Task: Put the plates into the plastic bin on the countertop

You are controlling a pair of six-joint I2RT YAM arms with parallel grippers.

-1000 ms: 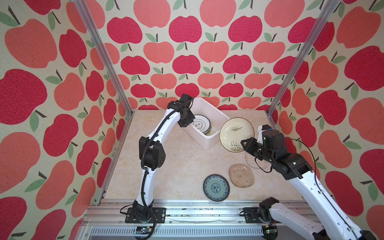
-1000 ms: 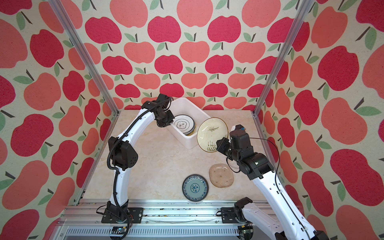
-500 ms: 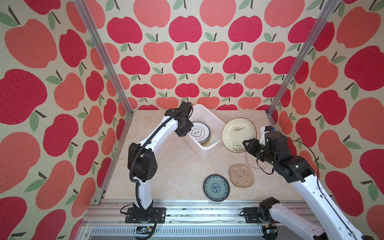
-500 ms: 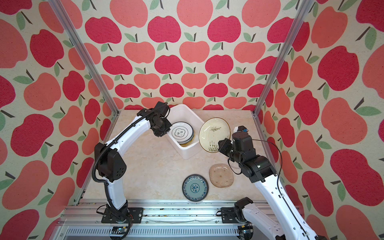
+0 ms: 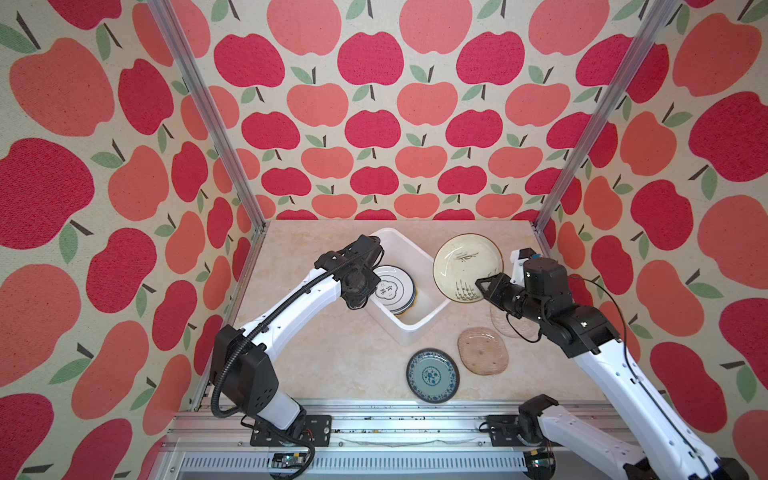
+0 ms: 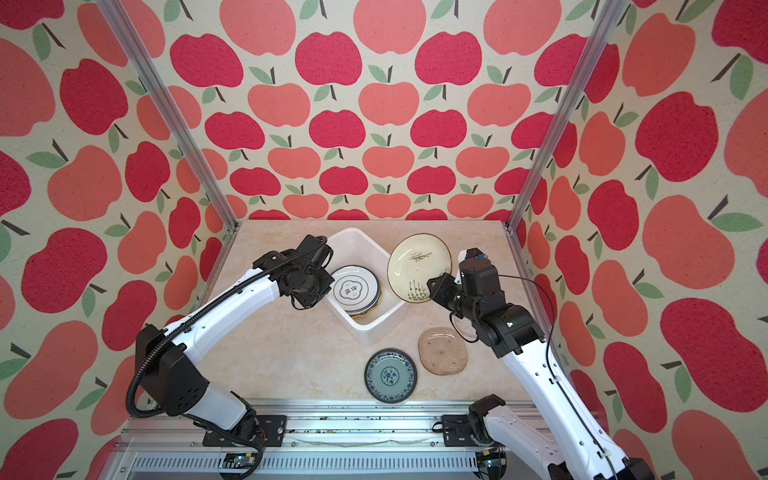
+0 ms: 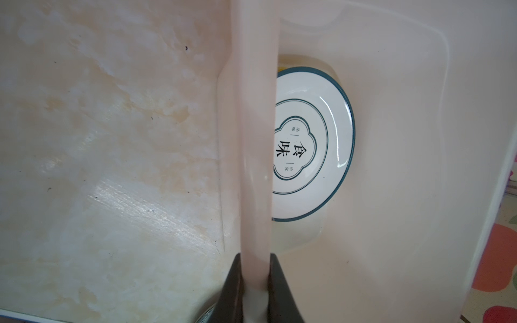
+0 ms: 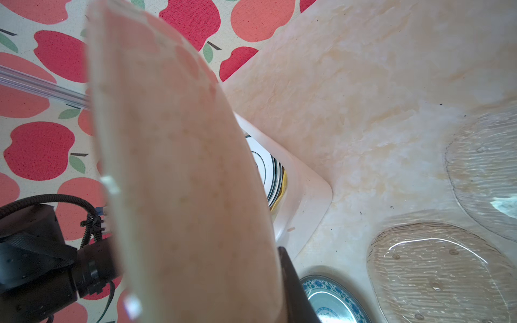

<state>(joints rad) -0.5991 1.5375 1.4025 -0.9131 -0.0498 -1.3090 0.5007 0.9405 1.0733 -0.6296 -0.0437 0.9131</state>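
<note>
My left gripper [image 5: 365,291] [image 7: 256,260] is shut on the left wall of the white plastic bin [image 5: 419,328] [image 6: 382,324], one finger on each side. Inside the bin lies a stack of plates, topped by a white one with a dark rim and lettering [image 5: 390,291] [image 7: 313,145]. My right gripper [image 5: 484,286] [image 6: 434,286] is shut on the edge of a cream plate [image 5: 467,266] [image 8: 181,167], held tilted above the bin's right side. Only one finger [image 8: 292,285] shows in the right wrist view.
On the countertop [image 5: 316,353] lie a blue-patterned plate [image 5: 432,376] [image 8: 333,299], a ribbed beige plate [image 5: 483,350] [image 8: 439,274] and a clear glass plate [image 8: 486,173], partly under my right arm. Apple-print walls and aluminium posts enclose the space; a rail [image 5: 374,419] runs along the front.
The bin has slid toward the front with my left gripper holding its wall, and the left elbow has swung out to the left. The right gripper with the cream plate has barely moved.
</note>
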